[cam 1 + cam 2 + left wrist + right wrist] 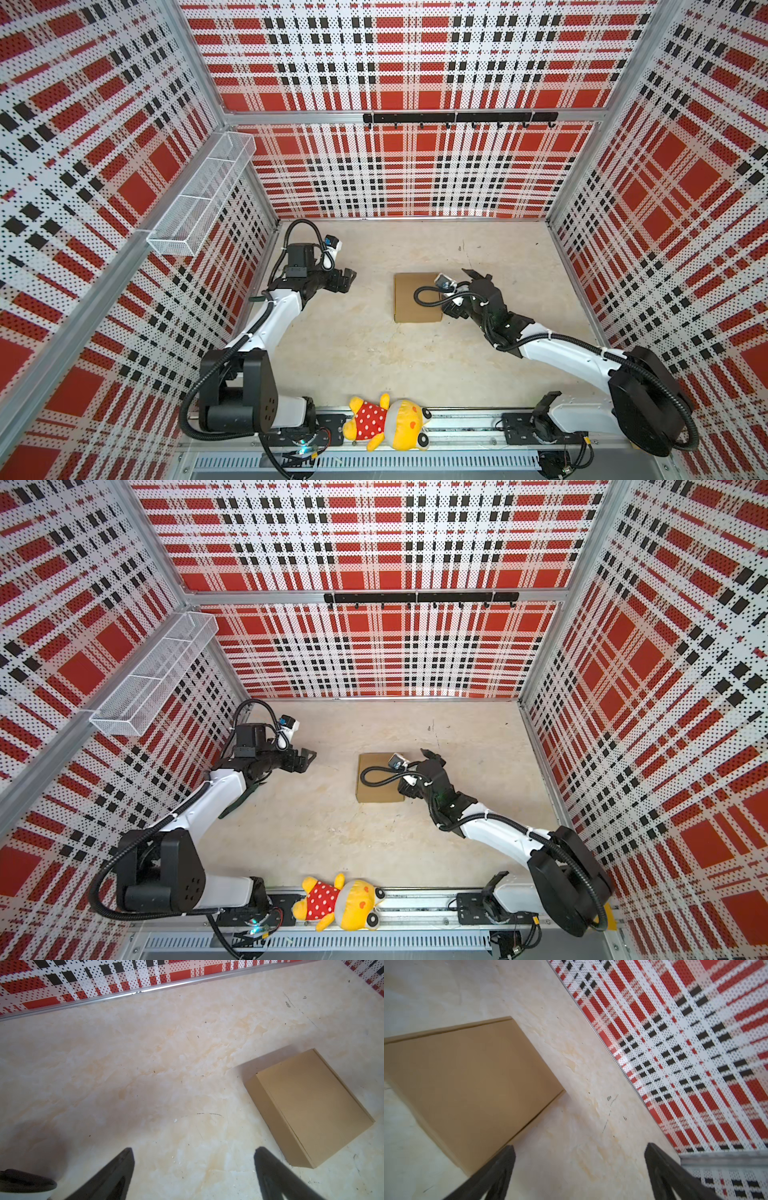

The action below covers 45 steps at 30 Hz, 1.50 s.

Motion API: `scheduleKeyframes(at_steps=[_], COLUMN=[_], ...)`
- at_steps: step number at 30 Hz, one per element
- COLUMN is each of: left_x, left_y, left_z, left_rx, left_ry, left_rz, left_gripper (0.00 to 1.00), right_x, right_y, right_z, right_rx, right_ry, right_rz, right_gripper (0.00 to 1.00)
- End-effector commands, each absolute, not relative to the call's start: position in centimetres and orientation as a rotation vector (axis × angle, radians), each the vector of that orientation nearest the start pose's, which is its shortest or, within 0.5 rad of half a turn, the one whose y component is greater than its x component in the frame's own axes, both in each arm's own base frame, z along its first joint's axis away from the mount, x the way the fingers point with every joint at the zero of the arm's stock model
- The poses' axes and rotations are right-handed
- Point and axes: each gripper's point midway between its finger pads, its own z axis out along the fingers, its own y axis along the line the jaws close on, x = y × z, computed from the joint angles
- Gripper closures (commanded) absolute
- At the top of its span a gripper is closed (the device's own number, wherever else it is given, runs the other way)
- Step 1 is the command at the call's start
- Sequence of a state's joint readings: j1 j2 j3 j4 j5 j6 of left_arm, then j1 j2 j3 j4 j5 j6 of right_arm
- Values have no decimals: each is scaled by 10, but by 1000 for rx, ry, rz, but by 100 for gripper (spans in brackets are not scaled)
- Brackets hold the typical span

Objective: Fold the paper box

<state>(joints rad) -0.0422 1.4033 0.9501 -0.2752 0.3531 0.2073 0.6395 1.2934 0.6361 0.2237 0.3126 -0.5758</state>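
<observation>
Paper box (405, 305) between both jaws, untouched

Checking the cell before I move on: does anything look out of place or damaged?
One oddity: a yellow plush toy lies on the front rail, unrelated to the folding. The paper box sits closed and flat with no visible damage.

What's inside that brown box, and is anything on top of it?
The paper box is shut, so its inside is hidden. The left wrist view shows nothing lying on it.
</observation>
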Motion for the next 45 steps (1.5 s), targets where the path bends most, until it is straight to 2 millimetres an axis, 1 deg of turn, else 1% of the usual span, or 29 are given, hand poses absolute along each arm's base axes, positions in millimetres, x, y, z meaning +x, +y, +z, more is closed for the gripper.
scheduleKeyframes(at_steps=[1, 6, 10, 14, 17, 21, 25, 28, 32, 34, 35, 36, 38, 40, 42, 43, 44, 45], left_x=[403, 407, 412, 418, 420, 421, 421, 418, 417, 414, 413, 413, 413, 410, 406, 404, 405, 407], left_y=[-85, -95, -95, -91, -90, -79, -66, -57, -53, -51, -50, -46, -38, -36, -33, -30, -29, -26], left_z=[160, 149, 139, 133, 133, 129, 127, 119, 128, 124, 126, 124, 124, 124, 117, 114, 118, 119], left_rx=[512, 588, 584, 558, 544, 499, 401, 347, 290, 295, 278, 265, 213, 198, 190, 179, 154, 136], left_ry=[2204, 2216, 2197, 2147, 2107, 2043, 2008, 1977, 1890, 1882, 1857, 1861, 1846, 1831, 1829, 1822, 1782, 1782], left_rz=[-261, -199, -178, -135, -125, -85, -99, -100, -113, -101, -108, -102, -89, -71, -36, -26, -33, -24], left_gripper=[1, 0, 1, 1, 0, 1, 1, 0, 1, 0, 1, 1, 1, 1, 0, 1, 0, 1], right_x=[354, 362, 364, 366, 367, 368, 373, 379, 387, 391, 393, 394, 394, 395, 394, 395, 394, 393], right_y=[170, 128, 103, 75, 64, 46, 39, 36, 32, 32, 32, 32, 25, 25, 24, 24, 22, 18], right_z=[178, 164, 150, 137, 134, 131, 134, 135, 138, 134, 131, 130, 127, 126, 117, 118, 118, 115], right_rx=[-806, -642, -548, -404, -343, -254, -221, -216, -186, -190, -189, -191, -147, -153, -153, -153, -142, -118], right_ry=[1748, 1820, 1853, 1881, 1874, 1839, 1819, 1808, 1779, 1772, 1767, 1754, 1762, 1755, 1763, 1732, 1723, 1758], right_rz=[-239, -227, -199, -168, -131, -125, -107, -119, -111, -107, -107, -109, -121, -107, -88, -93, -101, -112], right_gripper=[0, 0, 0, 0, 0, 0, 0, 0, 0, 0, 0, 0, 0, 0, 0, 0, 0, 0])
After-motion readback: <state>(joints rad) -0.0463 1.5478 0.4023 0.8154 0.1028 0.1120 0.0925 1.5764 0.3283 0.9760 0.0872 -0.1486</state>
